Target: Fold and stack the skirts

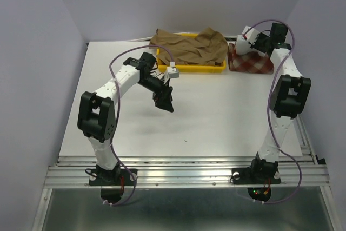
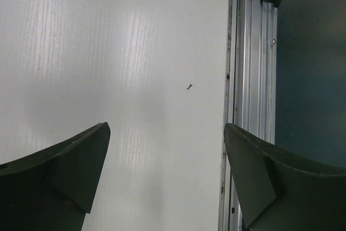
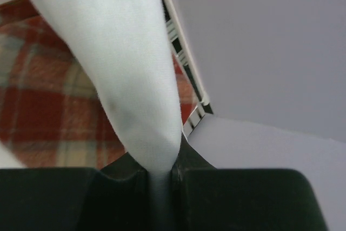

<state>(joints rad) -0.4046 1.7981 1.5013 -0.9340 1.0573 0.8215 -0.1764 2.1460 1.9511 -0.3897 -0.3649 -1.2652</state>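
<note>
The red-and-beige checked skirt [image 1: 253, 63] lies folded at the back right of the table; it also shows in the right wrist view [image 3: 48, 117]. My right gripper [image 1: 254, 41] hangs just above it, shut on a fold of the white skirt [image 1: 241, 48]. In the right wrist view the white skirt [image 3: 130, 63] runs down into my closed right gripper [image 3: 160, 179]. The tan-brown pleated skirt [image 1: 192, 47] lies crumpled in the yellow tray [image 1: 190, 68] at the back centre. My left gripper [image 1: 164, 100] is open and empty over the bare table middle, as the left wrist view [image 2: 167, 133] shows.
The table's near edge is an aluminium rail [image 2: 254, 79], with both arm bases bolted there. Grey walls close in the back and sides. A white cable connector [image 1: 173, 71] hangs by the tray's front edge.
</note>
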